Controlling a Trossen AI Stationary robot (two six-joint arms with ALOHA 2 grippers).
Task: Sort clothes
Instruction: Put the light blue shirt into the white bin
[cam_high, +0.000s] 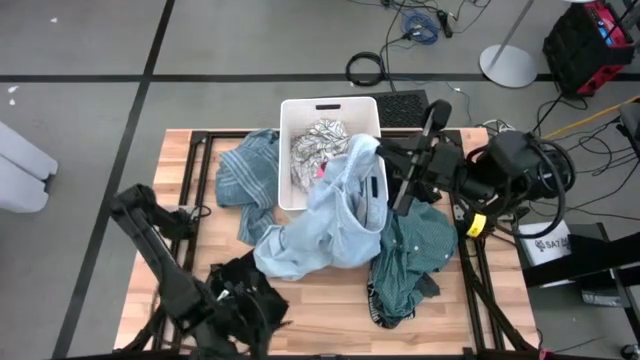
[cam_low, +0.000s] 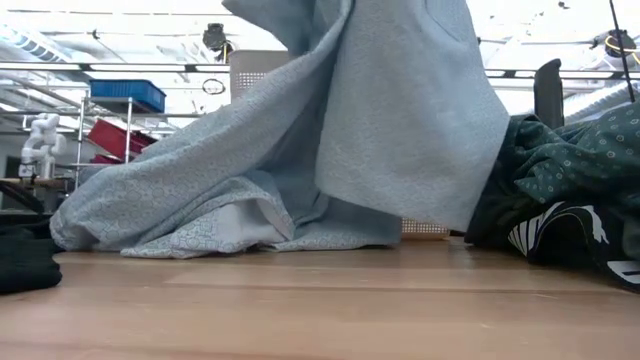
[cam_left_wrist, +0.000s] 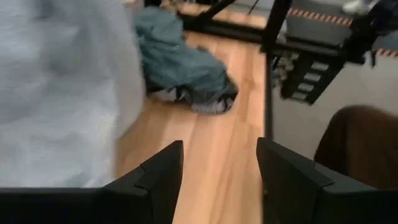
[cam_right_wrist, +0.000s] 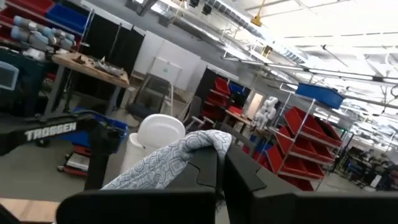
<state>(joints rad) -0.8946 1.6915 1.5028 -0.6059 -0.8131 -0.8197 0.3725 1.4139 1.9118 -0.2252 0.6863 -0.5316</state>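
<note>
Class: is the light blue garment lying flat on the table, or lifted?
Lifted: the right claw, shut, pinches the light blue garment; its lower part trails on the table.

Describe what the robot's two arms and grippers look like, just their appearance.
Both arms are dark, almost black, with jointed links. The left gripper has two flat, angular black fingers. The right arm carries bundled black cables and a yellow tag near its wrist; the right gripper has matching black fingers.
</note>
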